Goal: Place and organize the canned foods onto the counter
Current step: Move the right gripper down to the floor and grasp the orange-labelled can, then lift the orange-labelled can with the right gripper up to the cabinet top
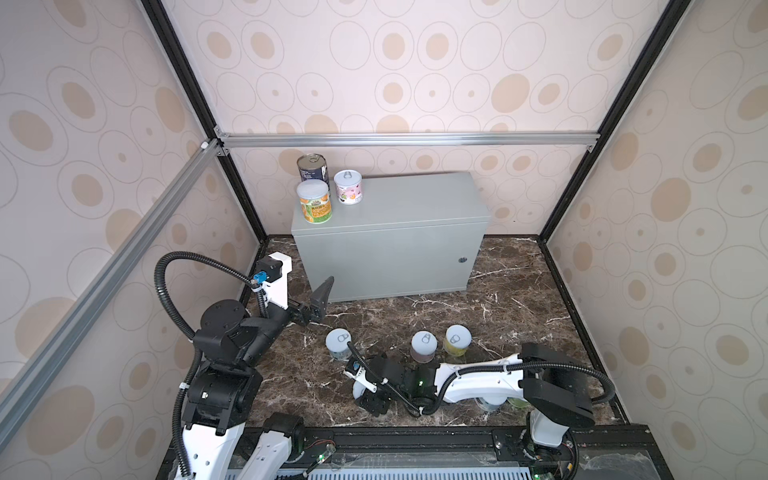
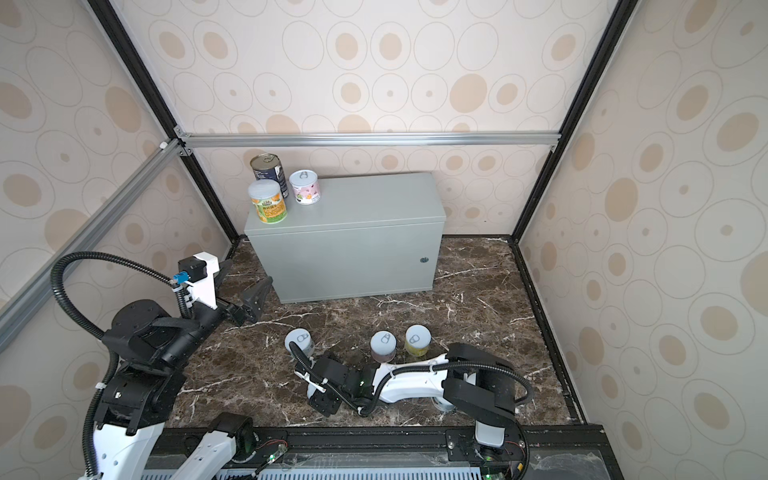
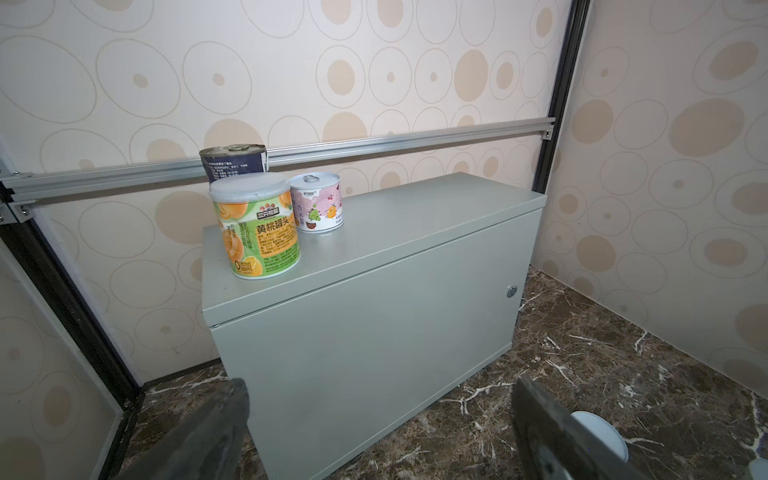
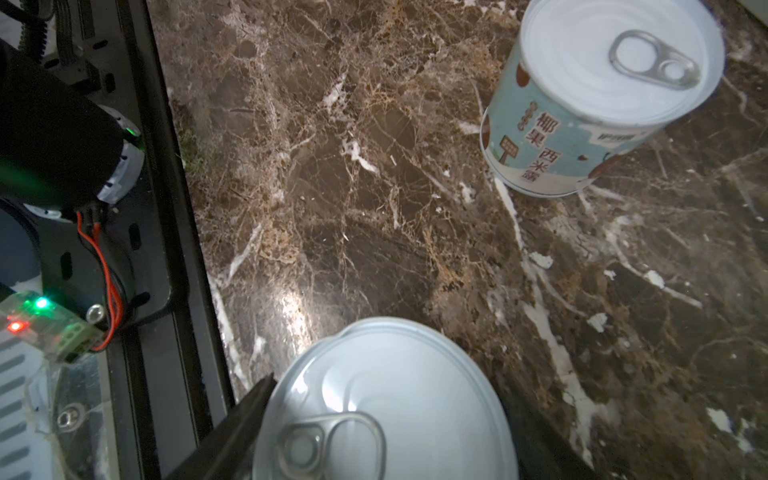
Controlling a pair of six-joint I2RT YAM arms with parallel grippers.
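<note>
A dark marble tabletop (image 1: 519, 291) is carrying a grey box (image 1: 390, 257) at the back and several upright cans nearer the front (among them a pale-blue can (image 1: 338, 343), brown can (image 1: 424, 347), yellow can (image 1: 457, 340)). The box top is bearing three more at its left end: a dark-blue can (image 1: 312, 166), an orange can (image 1: 314, 203) and a pink can (image 1: 348, 187).

Light-grey counter (image 1: 415, 199); orange-and-green can (image 1: 314, 205), pink-patterned white can (image 1: 348, 189), dark-blue can (image 1: 313, 169); brown white-veined marble (image 1: 519, 291); white-lidded can (image 4: 386, 399).
</note>
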